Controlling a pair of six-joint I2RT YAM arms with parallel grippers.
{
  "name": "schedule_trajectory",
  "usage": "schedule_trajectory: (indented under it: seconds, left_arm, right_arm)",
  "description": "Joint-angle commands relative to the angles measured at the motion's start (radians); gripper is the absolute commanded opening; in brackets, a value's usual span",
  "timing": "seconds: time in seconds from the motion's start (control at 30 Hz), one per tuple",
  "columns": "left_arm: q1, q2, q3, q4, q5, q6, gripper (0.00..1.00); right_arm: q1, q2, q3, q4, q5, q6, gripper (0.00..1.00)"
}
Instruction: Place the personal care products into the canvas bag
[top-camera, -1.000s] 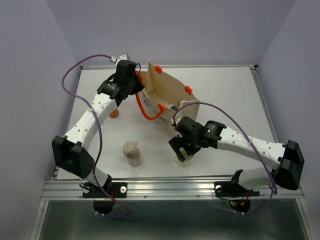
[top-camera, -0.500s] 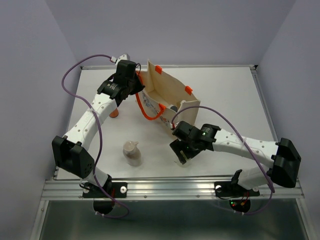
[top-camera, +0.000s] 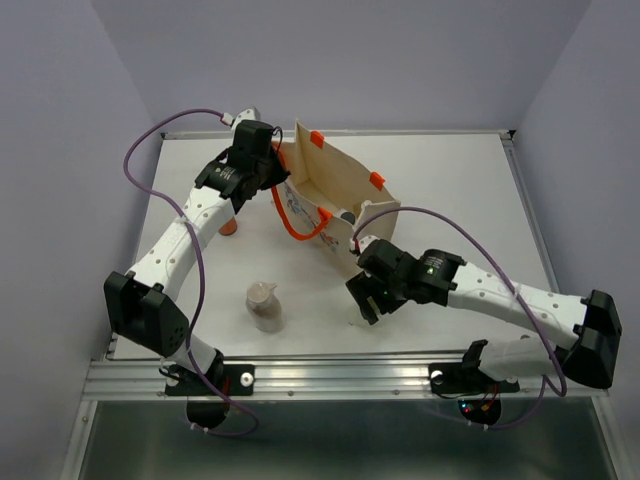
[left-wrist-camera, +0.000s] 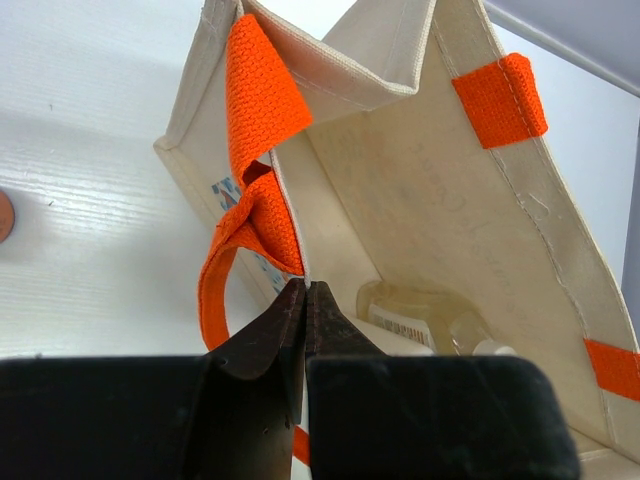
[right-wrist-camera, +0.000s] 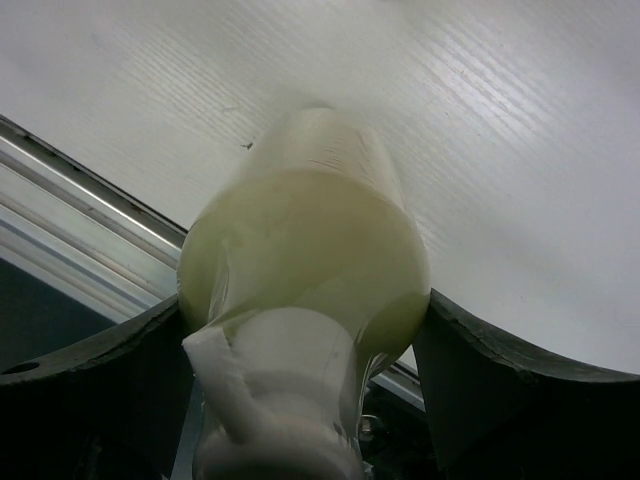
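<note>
The canvas bag (top-camera: 340, 180) stands open at the table's back middle, with its orange handles. My left gripper (top-camera: 272, 172) is shut on its near-left rim, pinching the canvas edge beside a handle in the left wrist view (left-wrist-camera: 306, 290). A pale translucent bottle (left-wrist-camera: 415, 305) lies inside the bag (left-wrist-camera: 430, 180); a dark cap shows there in the top view (top-camera: 346, 215). My right gripper (top-camera: 366, 298) is shut on the pale green bottle (right-wrist-camera: 310, 230) with its white cap, held on the table in front of the bag. The bottle is hidden under the gripper in the top view.
A tan-brown bottle (top-camera: 265, 306) stands on the table front left. An orange bottle (top-camera: 229, 226) stands left of the bag, partly hidden by my left arm. The metal rail of the table's front edge (right-wrist-camera: 60, 190) lies close in front of the held bottle.
My right gripper has closed on the pale green bottle, and the right arm has swung out to the right. The left arm has not moved.
</note>
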Motion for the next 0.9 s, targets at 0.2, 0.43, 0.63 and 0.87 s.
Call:
schedule_trajectory:
  seconds: [0.2,0.43,0.63,0.87]
  left_arm:
    - [-0.008,-0.031,0.012,0.028,-0.025,0.004,0.00]
    - [-0.008,-0.026,0.023,0.024,-0.030,0.004,0.00]
    - [-0.010,-0.024,0.020,0.021,-0.011,0.001,0.00]
    - [-0.011,-0.032,0.001,0.026,0.004,-0.012,0.00]
  right_arm:
    - [0.011,-0.118,0.167,0.071,-0.063,-0.114,0.01]
    - [0.011,-0.118,0.380,0.067,-0.224,-0.190,0.01]
    - [0.011,0.026,0.668,0.091,-0.268,-0.229,0.01]
    - [0.002,0.219,0.972,0.090,-0.004,-0.271,0.01]
